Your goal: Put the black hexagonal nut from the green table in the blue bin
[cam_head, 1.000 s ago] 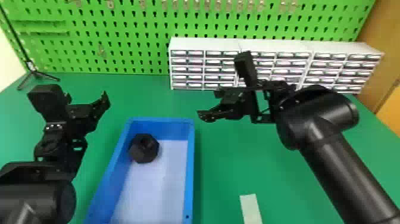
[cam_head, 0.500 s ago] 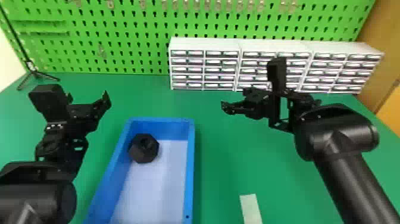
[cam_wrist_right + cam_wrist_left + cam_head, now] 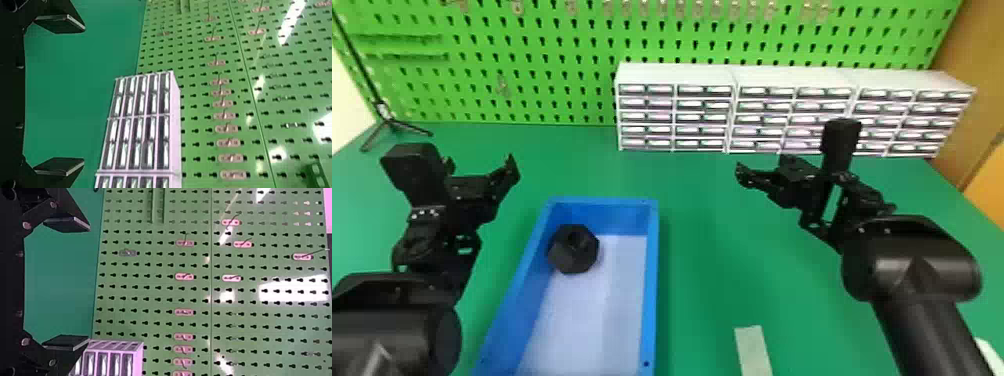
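The black hexagonal nut (image 3: 573, 248) lies inside the blue bin (image 3: 653, 280), in its far left corner against the walls. My left gripper (image 3: 481, 165) is parked to the left of the bin, above the green table (image 3: 712, 235); in the left wrist view the left gripper (image 3: 67, 283) has its fingers wide apart with nothing between them. To the right of the bin, over the table, is my right gripper (image 3: 763, 170). Its own wrist view shows the right gripper (image 3: 62, 95) open, holding nothing.
White drawer cabinets (image 3: 677, 117) line the table's back edge, in front of a green pegboard (image 3: 532, 75). A small black tripod (image 3: 392, 122) stands at the back left. A pale strip (image 3: 753, 350) lies near the front, right of the bin.
The right arm has moved to the right, away from the bin, its gripper still empty. The left arm, the nut and the bin have stayed where they were.
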Robot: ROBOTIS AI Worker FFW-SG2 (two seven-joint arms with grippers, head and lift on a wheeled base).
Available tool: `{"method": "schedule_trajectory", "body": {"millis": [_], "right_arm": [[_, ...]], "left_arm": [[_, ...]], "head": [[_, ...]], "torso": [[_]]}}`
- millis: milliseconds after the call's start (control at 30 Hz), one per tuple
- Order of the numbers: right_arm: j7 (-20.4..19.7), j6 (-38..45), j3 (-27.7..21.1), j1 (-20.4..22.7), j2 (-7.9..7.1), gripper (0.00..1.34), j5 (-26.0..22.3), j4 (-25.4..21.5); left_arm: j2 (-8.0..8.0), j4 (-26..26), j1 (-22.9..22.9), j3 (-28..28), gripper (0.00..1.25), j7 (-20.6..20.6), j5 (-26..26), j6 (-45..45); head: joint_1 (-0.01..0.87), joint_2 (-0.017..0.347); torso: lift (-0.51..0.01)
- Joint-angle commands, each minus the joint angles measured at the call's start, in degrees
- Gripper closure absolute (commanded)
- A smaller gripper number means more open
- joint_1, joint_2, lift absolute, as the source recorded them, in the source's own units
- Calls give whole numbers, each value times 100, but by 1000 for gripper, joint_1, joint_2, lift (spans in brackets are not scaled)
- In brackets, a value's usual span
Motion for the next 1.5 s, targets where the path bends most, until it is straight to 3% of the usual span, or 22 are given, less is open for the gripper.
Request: {"method": "schedule_trajectory", "body": {"millis": [0, 433, 800, 1467], "right_arm": [[-199, -202, -132, 160, 54, 111, 69, -11], [-1034, -1178, -290, 608, 239, 111, 200, -38], [-1456, -1740, -439, 828, 423, 111, 341, 6], [-1737, -1977, -439, 1056, 502, 113, 446, 50]], "left_arm": [[0, -1, 0, -9, 266, 1, 6, 0], [-9, -1, 0, -44, 266, 10, 23, 0], [-9, -1, -18, -96, 266, 28, 32, 0], [-9, -1, -44, -281, 266, 28, 102, 114]], "head": [[683, 28], [683, 28], [683, 28], [683, 28]], "torso": [[-96], [-96], [-96], [-96]]}}
